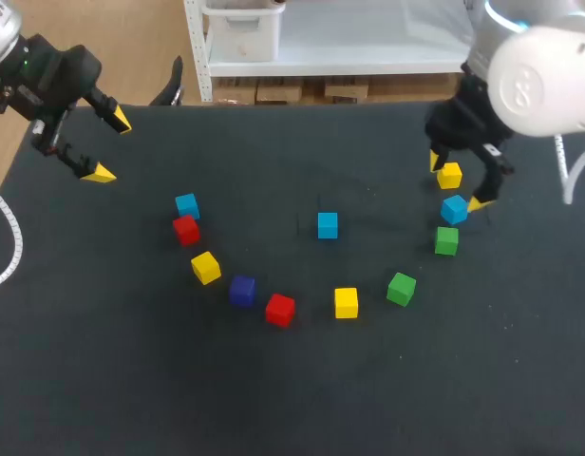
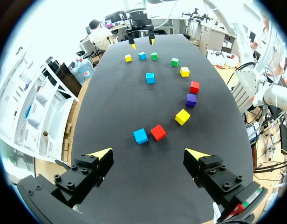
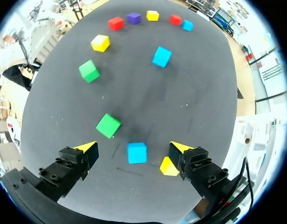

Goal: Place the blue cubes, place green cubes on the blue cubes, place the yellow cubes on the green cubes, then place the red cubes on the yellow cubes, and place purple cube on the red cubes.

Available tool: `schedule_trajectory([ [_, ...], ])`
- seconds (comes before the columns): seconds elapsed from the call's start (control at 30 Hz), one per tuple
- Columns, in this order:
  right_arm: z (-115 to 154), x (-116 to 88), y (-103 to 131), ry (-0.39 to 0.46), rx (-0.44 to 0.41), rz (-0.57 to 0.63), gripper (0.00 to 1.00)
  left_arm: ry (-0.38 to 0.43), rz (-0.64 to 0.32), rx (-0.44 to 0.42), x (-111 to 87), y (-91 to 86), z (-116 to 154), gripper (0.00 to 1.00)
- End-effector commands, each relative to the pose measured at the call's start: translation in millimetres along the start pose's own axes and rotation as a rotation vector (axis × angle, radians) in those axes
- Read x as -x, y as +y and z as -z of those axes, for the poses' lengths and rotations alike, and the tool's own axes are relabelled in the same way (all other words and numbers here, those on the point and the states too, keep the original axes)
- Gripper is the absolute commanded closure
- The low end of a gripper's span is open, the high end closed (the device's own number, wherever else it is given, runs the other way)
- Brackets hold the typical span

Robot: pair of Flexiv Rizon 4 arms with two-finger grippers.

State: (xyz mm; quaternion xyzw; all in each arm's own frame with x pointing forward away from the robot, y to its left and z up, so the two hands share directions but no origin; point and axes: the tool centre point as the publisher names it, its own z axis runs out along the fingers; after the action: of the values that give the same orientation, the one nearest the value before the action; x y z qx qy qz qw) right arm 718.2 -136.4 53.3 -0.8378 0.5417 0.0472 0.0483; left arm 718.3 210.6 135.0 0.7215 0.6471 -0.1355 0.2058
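Cubes lie in an arc on the black table [image 1: 131, 380]. Ahead of the left gripper are a blue cube [image 1: 186, 204], a red cube [image 1: 185, 229], a yellow one [image 1: 205, 267], the purple cube [image 1: 241, 291] and another red one [image 1: 279, 309]. A lone blue cube [image 1: 328, 225] sits mid-table. My right gripper [image 3: 133, 148] stands open above a blue cube [image 3: 137, 152] that shows between its fingers, untouched. A yellow cube [image 3: 168, 166] sits by one finger and a green cube [image 3: 108, 125] just ahead. My left gripper [image 2: 149, 154] hangs open and empty at the table's far left corner [image 1: 110, 146].
A yellow cube [image 1: 346, 302] and a green cube [image 1: 401, 288] continue the arc toward the right, where another green cube [image 1: 446, 240] lies. The table's back edge runs just behind both grippers.
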Motion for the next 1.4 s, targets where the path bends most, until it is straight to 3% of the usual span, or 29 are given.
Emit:
schedule_trajectory([
  [0.03, -1.3, -11.3, 7.5, -0.004, -0.007, 0.021, 0.00, -0.001, -0.003, 0.002, -0.6, -0.5, 0.0, 0.00],
  [0.37, -15.9, -33.8, 5.4, 0.018, -0.014, -0.002, 0.00, -0.001, -0.003, 0.002, -0.6, -0.5, 0.0, 0.00],
  [0.9, -47.2, -36.4, -8.6, 0.005, -0.022, 0.038, 0.00, -0.001, -0.003, 0.002, -0.6, -0.5, 0.0, 0.00],
  [0.97, -48.6, -36.7, -8.5, 0.008, -0.017, 0.049, 0.10, -0.001, -0.003, 0.002, -0.6, -0.5, 0.0, 0.00],
  [1.13, -52.8, -37.8, -6.9, 0.009, -0.005, 0.061, 0.19, -0.001, -0.003, 0.002, -0.6, -0.5, 0.0, 0.00],
  [1.23, -55.6, -36.9, -6.9, 0.009, 0.003, 0.070, 0.47, -0.001, -0.003, 0.002, -0.6, -0.5, 0.0, 0.00],
  [1.4, -56.4, -37.2, -7.2, 0.011, 0.007, 0.076, 0.56, -0.001, -0.003, 0.002, -0.6, -0.5, 0.0, 0.00],
])
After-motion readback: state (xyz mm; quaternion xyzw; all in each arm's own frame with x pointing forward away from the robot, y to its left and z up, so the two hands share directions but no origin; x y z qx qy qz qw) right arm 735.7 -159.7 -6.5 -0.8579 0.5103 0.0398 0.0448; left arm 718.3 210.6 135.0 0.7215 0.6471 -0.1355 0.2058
